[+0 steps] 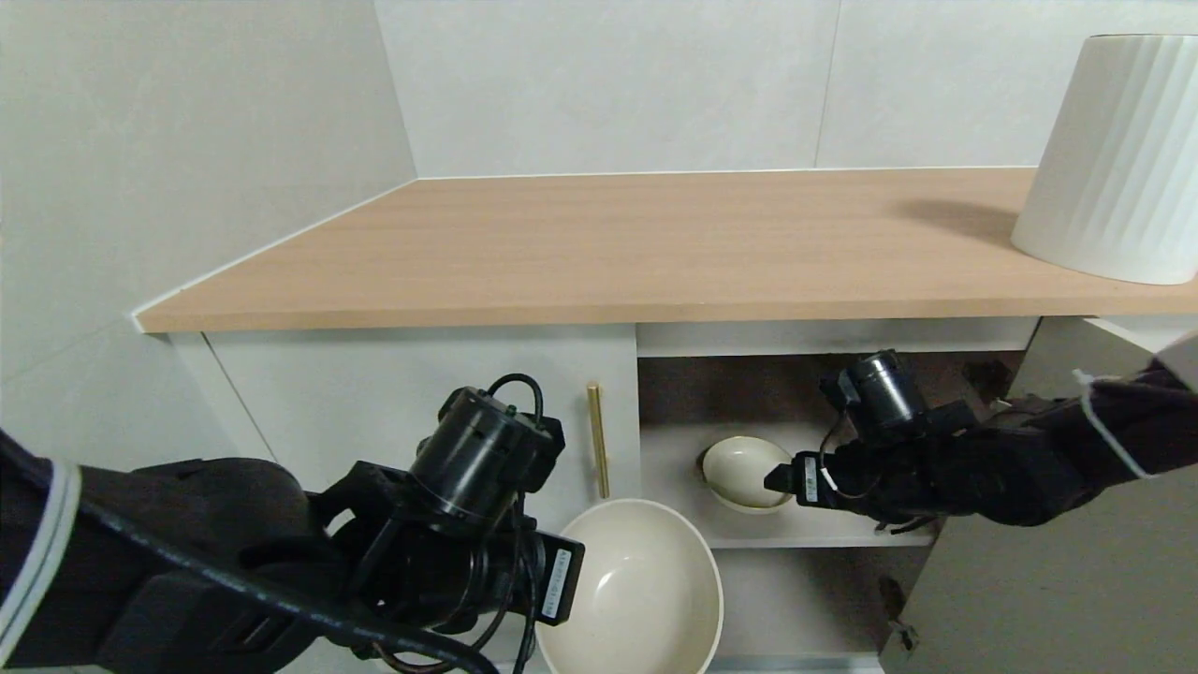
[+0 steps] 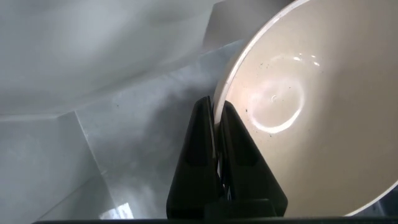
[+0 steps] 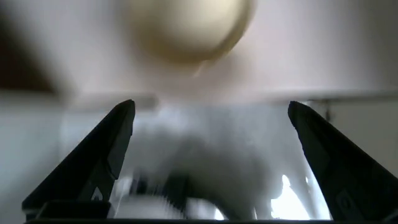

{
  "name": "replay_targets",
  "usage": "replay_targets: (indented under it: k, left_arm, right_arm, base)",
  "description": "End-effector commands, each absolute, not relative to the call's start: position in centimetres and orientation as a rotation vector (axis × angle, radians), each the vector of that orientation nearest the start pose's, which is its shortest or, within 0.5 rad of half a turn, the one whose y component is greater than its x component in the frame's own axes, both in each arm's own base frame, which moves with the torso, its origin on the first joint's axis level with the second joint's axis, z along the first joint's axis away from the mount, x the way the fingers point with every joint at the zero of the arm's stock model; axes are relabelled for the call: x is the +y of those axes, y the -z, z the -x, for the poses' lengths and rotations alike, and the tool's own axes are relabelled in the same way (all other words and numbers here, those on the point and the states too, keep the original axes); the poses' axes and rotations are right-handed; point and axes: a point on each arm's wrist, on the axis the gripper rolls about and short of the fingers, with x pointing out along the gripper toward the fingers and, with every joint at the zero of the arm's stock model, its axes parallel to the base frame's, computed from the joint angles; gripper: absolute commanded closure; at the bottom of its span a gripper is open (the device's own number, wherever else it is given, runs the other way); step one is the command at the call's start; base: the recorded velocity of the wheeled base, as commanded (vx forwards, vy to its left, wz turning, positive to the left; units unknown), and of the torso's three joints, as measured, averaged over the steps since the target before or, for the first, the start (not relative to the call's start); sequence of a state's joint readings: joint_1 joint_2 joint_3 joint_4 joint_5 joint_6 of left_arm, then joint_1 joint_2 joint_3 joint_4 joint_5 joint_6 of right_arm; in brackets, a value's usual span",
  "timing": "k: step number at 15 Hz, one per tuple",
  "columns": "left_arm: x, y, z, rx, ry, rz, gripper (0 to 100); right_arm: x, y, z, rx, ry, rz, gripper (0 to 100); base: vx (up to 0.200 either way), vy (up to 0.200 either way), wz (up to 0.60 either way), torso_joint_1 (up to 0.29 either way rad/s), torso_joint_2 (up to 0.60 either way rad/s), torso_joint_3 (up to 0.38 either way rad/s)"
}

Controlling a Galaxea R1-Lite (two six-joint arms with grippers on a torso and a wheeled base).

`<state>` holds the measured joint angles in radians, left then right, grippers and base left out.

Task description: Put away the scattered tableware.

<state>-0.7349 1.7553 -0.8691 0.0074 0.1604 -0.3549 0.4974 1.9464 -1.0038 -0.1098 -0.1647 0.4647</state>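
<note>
Judging by its glaze, the large bowl [image 2: 311, 106] is taken as stiff, slippery and breakable; its rim is pinched between the fingers of the left gripper [image 2: 214, 121]. The small bowl [image 1: 744, 473] is seen on the shelf [image 1: 669, 487] just ahead of the right gripper [image 1: 781, 479], whose fingers are spread apart.

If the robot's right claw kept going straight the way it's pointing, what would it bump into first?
Most likely the small bowl on the cabinet shelf: the right gripper, jaws open, points at it from close by. Exact depth is hard to judge.
</note>
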Motion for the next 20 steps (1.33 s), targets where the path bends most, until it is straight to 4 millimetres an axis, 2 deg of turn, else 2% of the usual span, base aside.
replay_targets:
  k: [1, 2, 3, 5, 6, 11, 14, 16, 17, 20]
  left_arm:
    - [-20.1, -11.4, -22.0, 0.926, 0.377, -0.089, 100]
    - [-20.4, -11.1, -22.0, 0.932, 0.376, -0.098, 100]
    - [-20.5, -11.0, -21.9, 0.935, 0.384, -0.102, 100]
    - [-20.7, -11.0, -21.7, 0.936, 0.389, -0.107, 100]
    - [-20.7, -11.0, -21.7, 0.934, 0.391, -0.107, 100]
    - [-21.2, -11.5, -21.3, 0.923, 0.407, -0.094, 100]
    - [-21.2, -11.5, -21.3, 0.922, 0.408, -0.093, 100]
    - [-21.2, -11.5, -21.3, 0.925, 0.407, -0.094, 100]
    - [-21.2, -11.4, -21.3, 0.926, 0.407, -0.095, 100]
    - [-21.3, -11.3, -21.3, 0.930, 0.406, -0.097, 100]
  right_arm:
    - [16.0, -17.3, -24.7, 0.776, -0.303, -0.170, 0]
    - [16.1, -19.1, -22.4, 0.789, -0.405, -0.170, 0]
    - [16.4, -19.7, -20.9, 0.812, -0.470, -0.160, 0]
    - [17.4, -19.6, -19.4, 0.857, -0.531, -0.118, 0]
    - [18.0, -18.9, -19.0, 0.889, -0.557, -0.072, 0]
    - [21.3, -14.0, -19.8, 1.032, -0.538, 0.054, 0]
    - [22.3, -12.1, -20.8, 1.038, -0.499, 0.081, 0]
    - [22.7, -11.7, -21.0, 1.025, -0.498, 0.072, 0]
    - [22.8, -11.7, -21.1, 1.022, -0.499, 0.071, 100]
    - [22.7, -12.0, -21.0, 1.013, -0.501, 0.064, 100]
  base:
    - [0.000, 0.000, 0.00, 0.000, 0.00, 0.000]
    - [0.000, 0.000, 0.00, 0.000, 0.00, 0.000]
    - [0.000, 0.000, 0.00, 0.000, 0.00, 0.000]
    - [0.000, 0.000, 0.00, 0.000, 0.00, 0.000]
    - [0.000, 0.000, 0.00, 0.000, 0.00, 0.000]
    - [0.000, 0.000, 0.00, 0.000, 0.00, 0.000]
    - [0.000, 0.000, 0.00, 0.000, 0.00, 0.000]
    - [0.000, 0.000, 0.00, 0.000, 0.00, 0.000]
    - [0.000, 0.000, 0.00, 0.000, 0.00, 0.000]
    - [0.000, 0.000, 0.00, 0.000, 0.00, 0.000]
